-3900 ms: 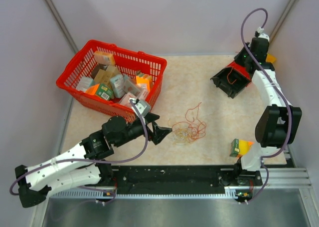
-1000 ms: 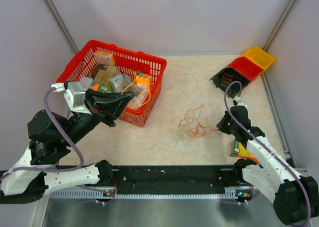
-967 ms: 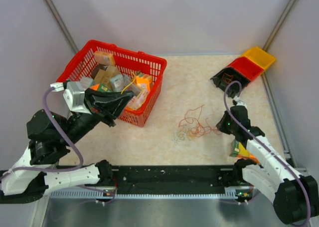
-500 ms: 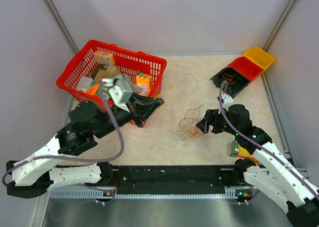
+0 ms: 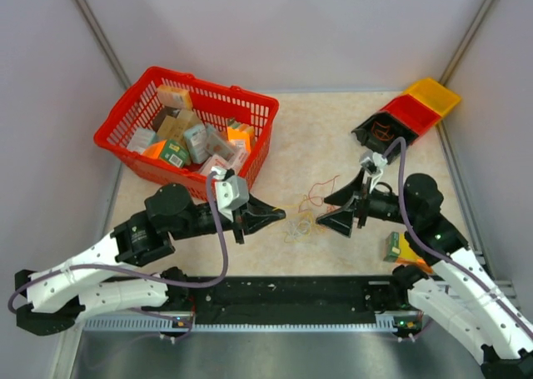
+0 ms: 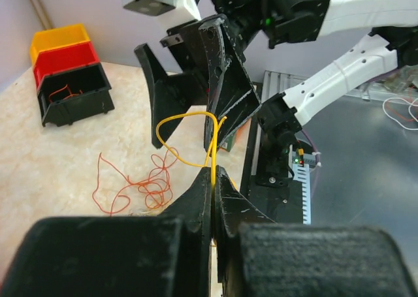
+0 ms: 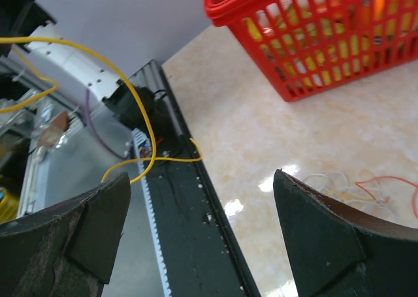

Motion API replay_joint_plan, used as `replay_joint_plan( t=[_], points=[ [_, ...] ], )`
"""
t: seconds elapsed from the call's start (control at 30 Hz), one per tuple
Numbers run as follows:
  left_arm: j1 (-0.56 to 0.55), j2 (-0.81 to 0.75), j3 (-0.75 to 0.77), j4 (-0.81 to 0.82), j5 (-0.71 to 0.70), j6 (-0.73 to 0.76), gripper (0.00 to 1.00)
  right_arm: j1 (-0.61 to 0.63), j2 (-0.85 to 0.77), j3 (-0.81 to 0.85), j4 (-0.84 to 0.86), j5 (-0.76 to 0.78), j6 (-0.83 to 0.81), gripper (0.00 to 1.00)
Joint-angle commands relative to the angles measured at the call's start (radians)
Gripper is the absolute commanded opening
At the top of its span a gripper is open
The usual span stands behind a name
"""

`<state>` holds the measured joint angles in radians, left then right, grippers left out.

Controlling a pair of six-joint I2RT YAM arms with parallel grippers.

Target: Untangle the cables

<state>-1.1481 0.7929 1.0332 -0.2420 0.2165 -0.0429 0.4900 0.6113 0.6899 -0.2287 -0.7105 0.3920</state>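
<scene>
Left fingers pinching yellow wire, loop rising toward right gripper, its fingers standing wide apart, holding nothing. Cables lying on table between grippers. Likely step: separating one strand; next needing right grasp on loop.

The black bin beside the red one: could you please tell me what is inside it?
A thin orange wire lies looped inside the black bin. Its walls hide part of the floor.

left claw: pinched closed | right claw: spread wide
</scene>
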Motion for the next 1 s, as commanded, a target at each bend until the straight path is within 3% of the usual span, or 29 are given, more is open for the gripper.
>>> replay_joint_plan(
  t=[0.0,0.23,0.4,0.57,0.73,0.83,0.97],
  points=[
    [0.001,-0.020,-0.030,0.092,0.075,-0.011,0.00,0.021,0.011,-0.061,0.316,-0.228,0.094,0.89],
    [0.001,-0.021,-0.055,0.159,0.026,-0.086,0.00,0.149,0.053,-0.121,0.549,-0.189,0.223,0.89],
    [0.001,-0.012,-0.084,0.222,-0.005,-0.127,0.00,0.266,0.030,-0.141,0.543,0.141,0.263,0.89],
    [0.001,-0.007,-0.097,0.233,-0.063,-0.152,0.00,0.303,0.030,-0.174,0.618,0.290,0.381,0.88],
    [0.001,-0.008,-0.130,0.294,-0.164,-0.195,0.00,0.360,0.018,-0.181,0.635,0.413,0.420,0.82],
    [0.001,0.006,-0.131,0.288,-0.207,-0.207,0.00,0.395,0.008,-0.178,0.618,0.494,0.409,0.71],
    [0.001,0.019,-0.134,0.291,-0.246,-0.216,0.00,0.406,0.010,-0.173,0.615,0.543,0.412,0.65]
  ],
)
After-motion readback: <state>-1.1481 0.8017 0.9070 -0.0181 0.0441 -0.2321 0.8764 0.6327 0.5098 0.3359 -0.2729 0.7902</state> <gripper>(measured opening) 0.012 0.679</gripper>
